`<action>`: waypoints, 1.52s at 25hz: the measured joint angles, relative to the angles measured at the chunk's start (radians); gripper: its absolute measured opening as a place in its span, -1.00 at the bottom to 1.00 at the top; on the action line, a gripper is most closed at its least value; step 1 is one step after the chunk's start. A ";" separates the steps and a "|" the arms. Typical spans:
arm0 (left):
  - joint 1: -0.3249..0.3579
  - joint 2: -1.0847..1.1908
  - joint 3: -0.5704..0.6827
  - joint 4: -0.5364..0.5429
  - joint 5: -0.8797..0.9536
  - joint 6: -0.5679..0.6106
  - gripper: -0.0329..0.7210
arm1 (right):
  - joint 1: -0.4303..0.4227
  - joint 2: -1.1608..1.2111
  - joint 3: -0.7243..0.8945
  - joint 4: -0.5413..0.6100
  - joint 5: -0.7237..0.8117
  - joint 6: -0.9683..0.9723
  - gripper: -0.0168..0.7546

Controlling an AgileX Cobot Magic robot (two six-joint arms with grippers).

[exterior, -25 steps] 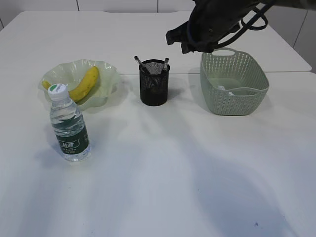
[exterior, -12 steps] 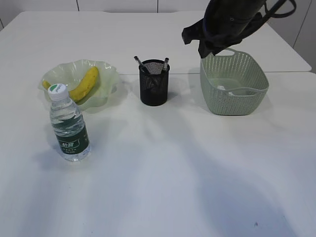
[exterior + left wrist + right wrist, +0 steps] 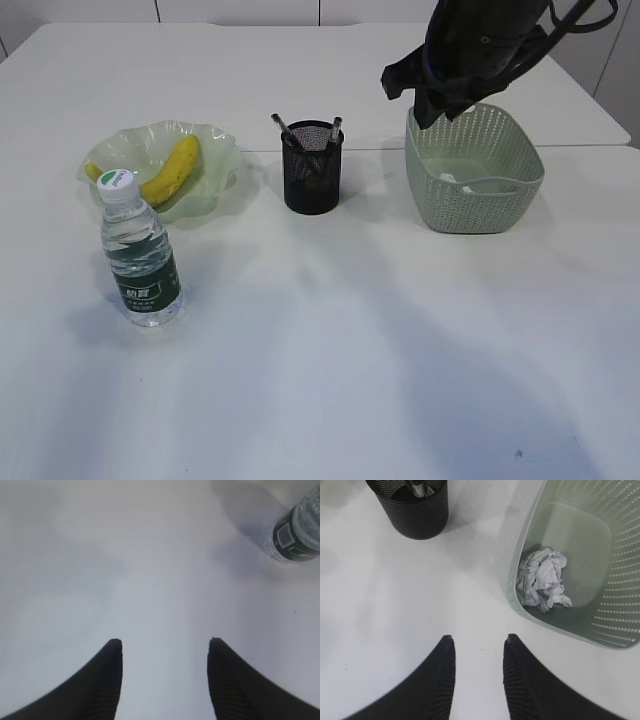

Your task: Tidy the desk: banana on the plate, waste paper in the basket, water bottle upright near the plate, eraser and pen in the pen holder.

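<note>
Well, from the exterior camera I see a plain white bench [image 3: 330, 350], matt and smooth, with a seam running across it behind the objects and pale wall panels beyond. The banana [image 3: 172, 168], curved and yellow, lies in the translucent pale-green plate [image 3: 215, 150] with its ruffled rim. Just in front of the plate stands the water bottle [image 3: 139, 252], upright, clear plastic with a dark-green label and white cap. The black mesh pen holder [image 3: 312, 168] sits mid-bench with two dark pens [image 3: 286, 131] leaning out of it; I can't make out the eraser through the mesh. The sage-green woven-look basket [image 3: 474, 185] is to its right, and the right arm [image 3: 470, 50] hangs over its back rim.

On my left wrist camera, the left fingers [image 3: 164, 652] hover well apart over bare bench, holding nothing; the bottle is at the top right corner.

On my right wrist camera, the right fingers [image 3: 478, 647] stand partly open and empty above the bench, beside the basket wall. The waste paper [image 3: 542, 578], a crumpled white ball, lies inside the basket on its smooth floor.
</note>
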 joint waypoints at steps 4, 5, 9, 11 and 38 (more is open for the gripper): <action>0.000 0.000 0.000 0.006 0.007 0.000 0.11 | -0.030 0.000 0.000 0.044 0.010 -0.017 -0.31; 0.000 0.000 0.000 0.006 0.010 0.000 0.11 | -0.044 0.000 0.002 0.056 0.012 -0.020 -0.31; 0.000 0.000 0.000 0.006 0.023 0.000 0.11 | -0.099 0.000 0.002 0.087 0.041 -0.037 -0.31; 0.000 0.000 0.000 0.006 0.028 0.000 0.11 | -0.121 -0.011 0.015 0.093 0.045 -0.041 -0.31; 0.000 0.000 0.000 0.006 -0.016 0.000 0.12 | -0.165 -0.540 0.581 0.085 -0.110 -0.056 -0.31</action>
